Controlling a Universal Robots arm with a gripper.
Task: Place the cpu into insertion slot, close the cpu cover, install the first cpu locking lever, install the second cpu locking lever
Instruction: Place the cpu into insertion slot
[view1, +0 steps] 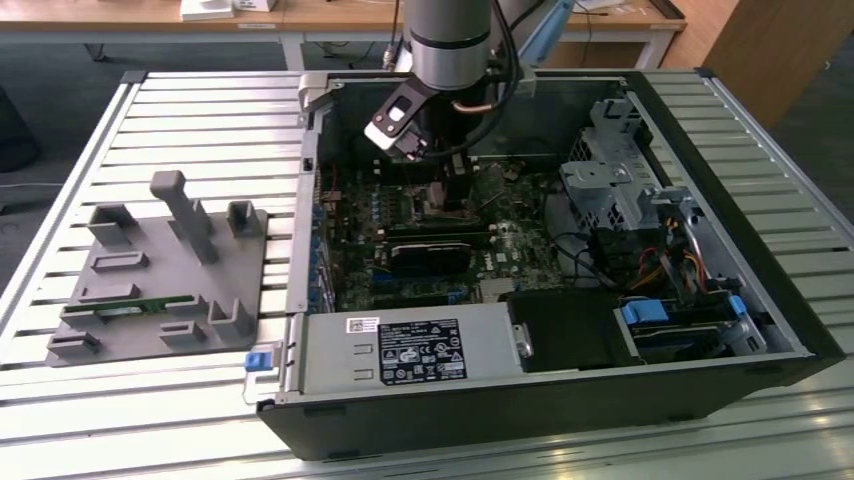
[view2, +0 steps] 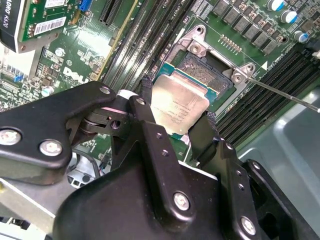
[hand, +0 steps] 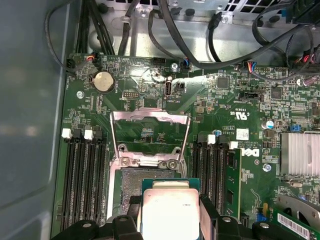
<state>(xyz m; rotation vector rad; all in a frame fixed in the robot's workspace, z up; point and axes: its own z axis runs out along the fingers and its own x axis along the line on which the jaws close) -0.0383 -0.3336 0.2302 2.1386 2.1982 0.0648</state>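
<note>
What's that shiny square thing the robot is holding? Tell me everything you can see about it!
The cpu is a flat square chip with a dull silvery metal top, faint print and a thin green edge. The end effector grips it between two black fingers, one on each side. It hangs over the open insertion slot, offset from it, not seated.

place: robotics lab | evidence: slatted metal bench (view1: 200, 110) — open computer case (view1: 534, 410), desks (view1: 334, 15) behind
</note>
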